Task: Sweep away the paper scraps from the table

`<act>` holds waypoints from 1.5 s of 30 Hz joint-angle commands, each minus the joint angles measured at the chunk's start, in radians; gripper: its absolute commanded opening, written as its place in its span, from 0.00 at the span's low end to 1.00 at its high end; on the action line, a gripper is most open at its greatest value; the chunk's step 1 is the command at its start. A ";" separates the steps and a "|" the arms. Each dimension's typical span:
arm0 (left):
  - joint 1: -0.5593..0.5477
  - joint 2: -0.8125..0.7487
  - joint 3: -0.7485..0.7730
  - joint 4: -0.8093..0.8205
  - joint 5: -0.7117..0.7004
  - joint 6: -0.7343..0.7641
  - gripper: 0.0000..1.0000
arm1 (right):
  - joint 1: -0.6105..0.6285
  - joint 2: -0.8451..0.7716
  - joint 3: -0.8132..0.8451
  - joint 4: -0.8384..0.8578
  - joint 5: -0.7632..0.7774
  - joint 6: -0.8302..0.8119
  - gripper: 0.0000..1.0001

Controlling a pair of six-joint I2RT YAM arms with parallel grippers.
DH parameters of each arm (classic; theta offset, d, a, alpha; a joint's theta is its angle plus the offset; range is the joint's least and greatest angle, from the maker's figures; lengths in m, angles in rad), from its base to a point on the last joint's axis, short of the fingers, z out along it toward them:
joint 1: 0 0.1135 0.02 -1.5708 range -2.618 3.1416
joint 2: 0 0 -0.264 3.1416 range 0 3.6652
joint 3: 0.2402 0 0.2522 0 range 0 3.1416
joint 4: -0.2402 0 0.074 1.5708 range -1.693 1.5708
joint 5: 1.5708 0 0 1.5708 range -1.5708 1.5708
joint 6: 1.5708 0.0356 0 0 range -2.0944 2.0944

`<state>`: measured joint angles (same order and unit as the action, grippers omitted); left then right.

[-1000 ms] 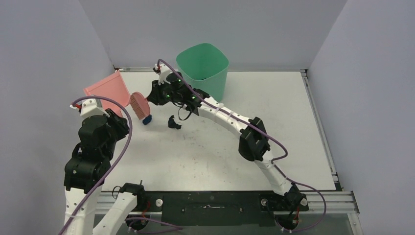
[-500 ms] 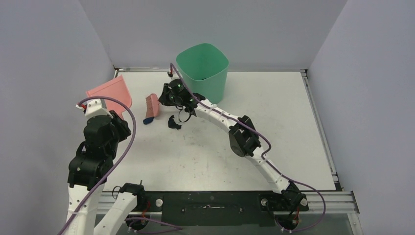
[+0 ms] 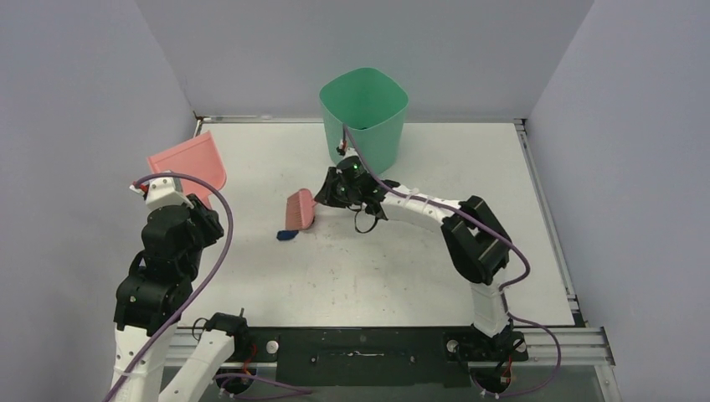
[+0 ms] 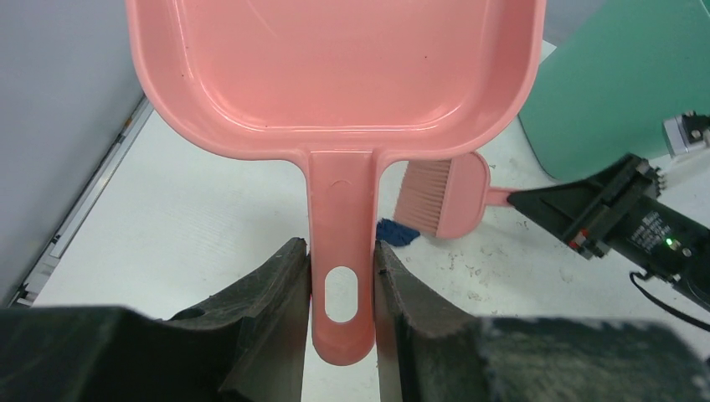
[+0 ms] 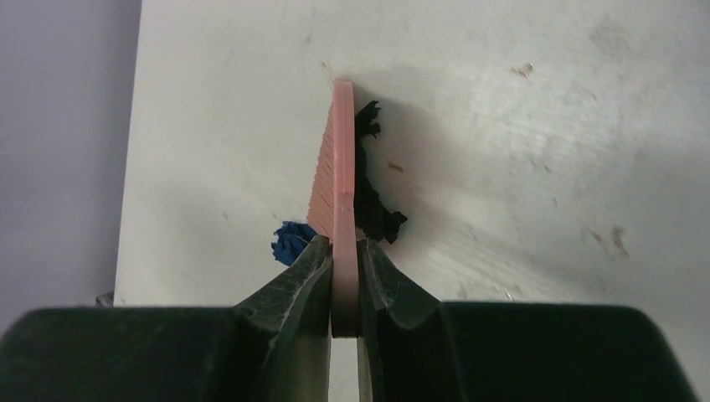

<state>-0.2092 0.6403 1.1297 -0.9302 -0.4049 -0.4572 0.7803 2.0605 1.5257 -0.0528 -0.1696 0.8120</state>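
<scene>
Jaws of the right gripper are clamped on the flat handle of a pink plastic hand brush, one finger on each face, and no gap shows between them and the handle. In the right wrist view the brush stands on its edge on the flat white table. It runs from the fingertips toward twelve o'clock, with its bristles turned to nine o'clock.

A dark blue crumpled paper scrap lies on the bristle side, at nine o'clock from the fingertips, just beside the finger on that side. A black twisted paper scrap lies on the other side, along the back of the brush, at about one o'clock from the fingertips. It seems to touch the brush back. Neither scrap is between the jaws.

From above, the brush is near the middle of the table, a little toward nine o'clock. The blue scrap is at seven o'clock from the brush head, close to it. The black scrap is hidden in this view.

Jaws of the left gripper are closed on the narrow handle of a pink plastic dustpan, at the level of its hanging hole. The pan is at ten o'clock of the table, well apart from both scraps. Whether its front lip touches the table I cannot tell. A green plastic bin stands at twelve o'clock, by the far edge.
</scene>
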 commanded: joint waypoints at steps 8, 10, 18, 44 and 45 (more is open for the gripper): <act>-0.013 -0.014 -0.012 0.056 0.039 0.025 0.00 | -0.081 -0.442 -0.432 -0.113 0.067 -0.224 0.05; -0.015 -0.016 -0.029 0.060 0.065 0.028 0.00 | -0.110 -0.525 -0.475 -0.155 0.072 -0.268 0.05; -0.036 0.026 -0.101 0.045 0.227 0.061 0.00 | -0.339 -0.805 -0.544 -0.317 -0.028 -0.410 0.05; -0.571 0.512 -0.105 -0.321 0.332 0.018 0.00 | -0.396 -0.787 -0.459 -0.642 0.176 -0.886 0.05; -0.590 0.520 -0.106 -0.327 0.330 0.009 0.00 | -0.377 -0.776 -0.450 -0.643 0.176 -0.886 0.05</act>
<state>-0.7456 1.1381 1.0199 -1.2274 -0.0422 -0.4065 0.3424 1.2736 1.0397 -0.6750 0.0368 -0.0605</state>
